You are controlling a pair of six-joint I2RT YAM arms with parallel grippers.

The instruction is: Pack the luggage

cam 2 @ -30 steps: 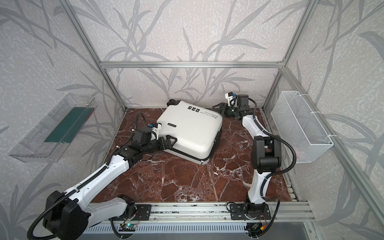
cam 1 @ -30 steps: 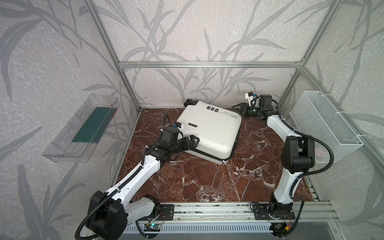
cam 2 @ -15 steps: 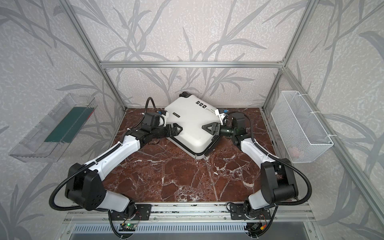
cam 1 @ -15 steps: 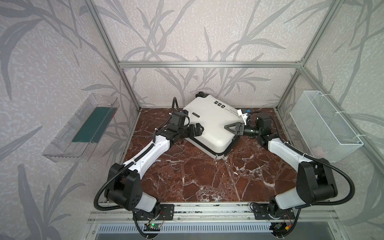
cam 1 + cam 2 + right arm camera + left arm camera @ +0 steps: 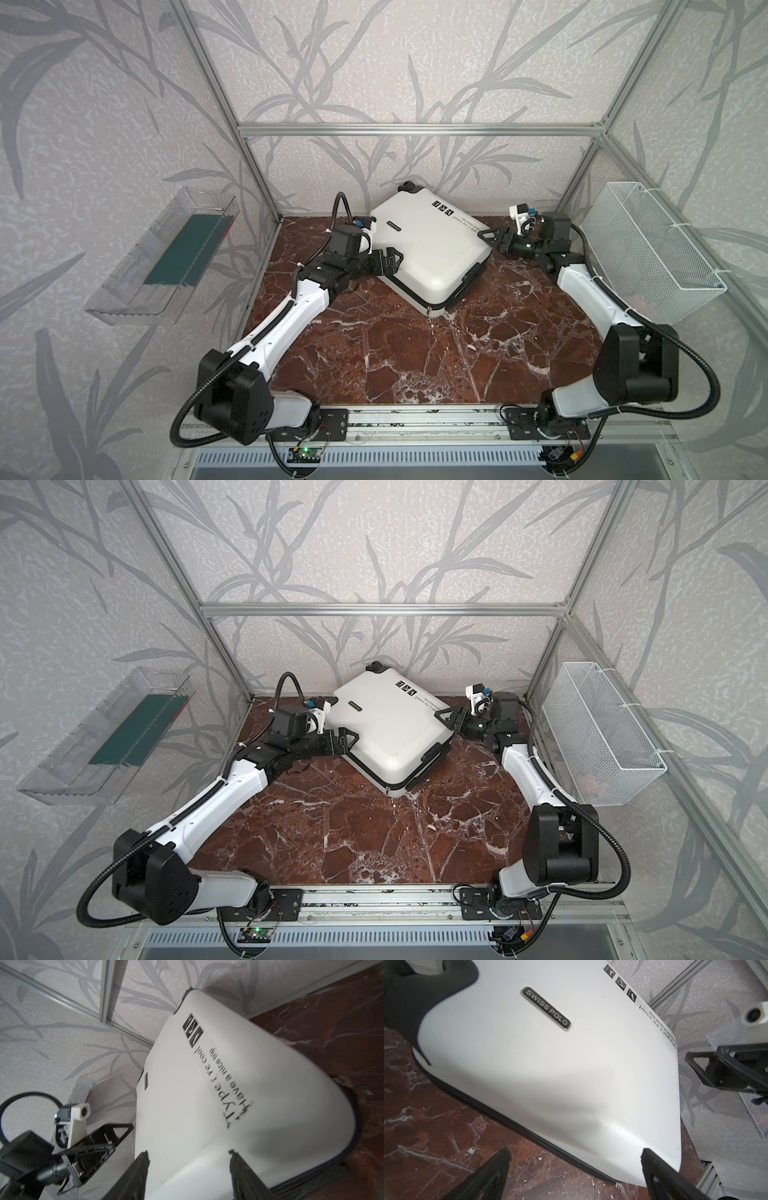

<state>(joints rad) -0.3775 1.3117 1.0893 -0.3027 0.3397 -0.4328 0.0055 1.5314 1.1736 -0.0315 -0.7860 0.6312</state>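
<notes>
The luggage (image 5: 428, 249) (image 5: 390, 733) is a white hard-shell suitcase lying shut and flat at the back of the marble floor, turned diagonally, with a wheel toward the back wall. My left gripper (image 5: 390, 259) (image 5: 347, 739) stands open at its left edge. In the left wrist view the left gripper (image 5: 575, 1154) straddles the black zipper band, with the luggage (image 5: 550, 1064) filling the view. My right gripper (image 5: 486, 237) (image 5: 442, 715) is open at the right corner. In the right wrist view the right gripper (image 5: 189, 1154) frames the luggage (image 5: 207, 1105) shell and holds nothing.
A clear plastic tray (image 5: 124, 299) holding a dark green flat thing hangs on the left wall. A white wire mesh basket (image 5: 648, 257) hangs on the right wall, close to my right arm. Aluminium frame posts stand at the back corners.
The luggage has slid toward the back wall and turned. My right arm swung from behind it to its right corner, then drew back a little. My left gripper followed to its left edge.
</notes>
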